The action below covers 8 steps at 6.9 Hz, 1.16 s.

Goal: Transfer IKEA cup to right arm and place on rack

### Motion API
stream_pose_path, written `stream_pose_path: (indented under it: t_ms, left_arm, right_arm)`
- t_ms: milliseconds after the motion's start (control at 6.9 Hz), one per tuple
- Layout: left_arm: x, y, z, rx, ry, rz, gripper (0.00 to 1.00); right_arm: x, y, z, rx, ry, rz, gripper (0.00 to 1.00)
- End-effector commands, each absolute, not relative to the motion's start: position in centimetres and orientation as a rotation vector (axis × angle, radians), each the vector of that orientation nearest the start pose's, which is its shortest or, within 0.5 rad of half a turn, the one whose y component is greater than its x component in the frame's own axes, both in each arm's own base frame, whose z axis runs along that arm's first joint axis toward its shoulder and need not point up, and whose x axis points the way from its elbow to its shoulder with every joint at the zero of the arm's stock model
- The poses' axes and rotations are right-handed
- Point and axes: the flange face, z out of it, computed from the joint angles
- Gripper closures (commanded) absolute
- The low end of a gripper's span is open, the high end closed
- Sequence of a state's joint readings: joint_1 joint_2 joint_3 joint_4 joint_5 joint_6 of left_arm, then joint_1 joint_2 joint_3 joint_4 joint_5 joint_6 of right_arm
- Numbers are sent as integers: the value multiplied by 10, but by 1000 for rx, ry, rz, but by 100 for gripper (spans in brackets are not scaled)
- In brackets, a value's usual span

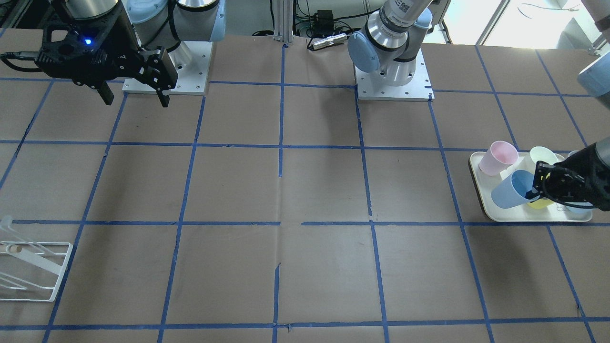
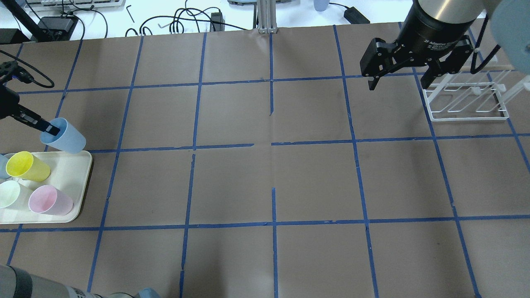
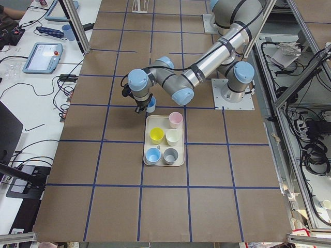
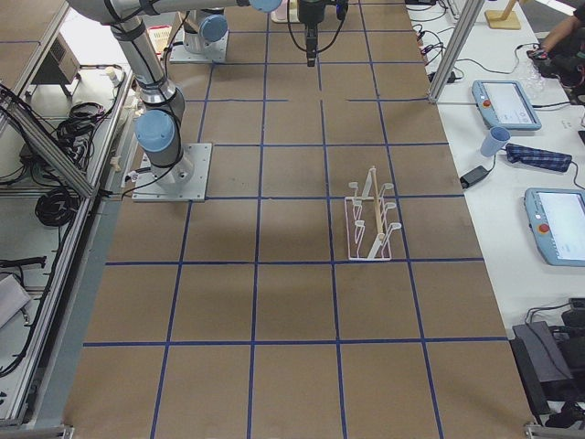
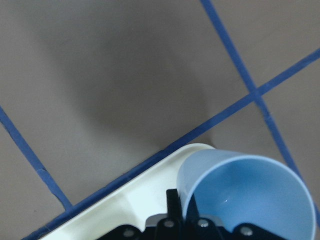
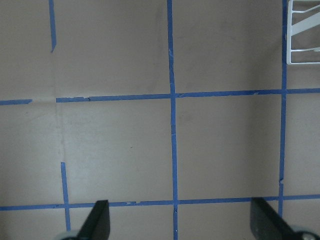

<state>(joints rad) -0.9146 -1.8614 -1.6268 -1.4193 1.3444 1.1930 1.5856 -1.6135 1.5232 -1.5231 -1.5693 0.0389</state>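
Observation:
The IKEA cup [image 2: 66, 135] is pale sky-blue and hangs tilted over the far edge of the cream tray [image 2: 75, 170]. My left gripper [image 2: 49, 128] is shut on its rim, with one finger inside the cup. The cup also shows in the front view [image 1: 511, 190], the left side view [image 3: 150, 106] and the left wrist view [image 5: 250, 195]. My right gripper [image 2: 398, 84] is open and empty, held high beside the white wire rack [image 2: 468, 101]. It also shows in the front view [image 1: 136, 99]. The rack stands empty in the right side view [image 4: 370, 219].
On the tray stand a yellow cup [image 2: 25, 165], a pink cup [image 2: 49, 200] and a pale whitish cup [image 2: 11, 194]. The left side view also shows a second blue cup [image 3: 153, 154] and a grey cup [image 3: 170, 155]. Brown paper with blue tape lines covers the table.

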Motion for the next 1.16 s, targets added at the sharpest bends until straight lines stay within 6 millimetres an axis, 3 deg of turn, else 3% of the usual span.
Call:
stream_pose_path:
  t_ms: [0, 145, 290, 435, 725, 1014]
  left_arm:
    - [154, -534, 362, 752, 3691, -273, 100]
    - [100, -536, 378, 623, 3899, -338, 100]
    - [46, -536, 390, 609, 4033, -406, 100]
    - [4, -531, 396, 521, 4194, -437, 100]
    - [-58, -516, 381, 308, 4410, -518, 100]
    - [-172, -500, 373, 82, 4643, -721, 100]
  right_arm:
    - [136, -475, 527, 36, 3136, -46, 0]
    - [129, -476, 530, 3, 3139, -36, 0]
    - [111, -476, 537, -52, 3141, 9, 0]
    - [84, -478, 543, -69, 3132, 46, 0]
    - [39, -479, 548, -41, 3056, 105, 0]
    - [4, -480, 547, 62, 2938, 93, 0]
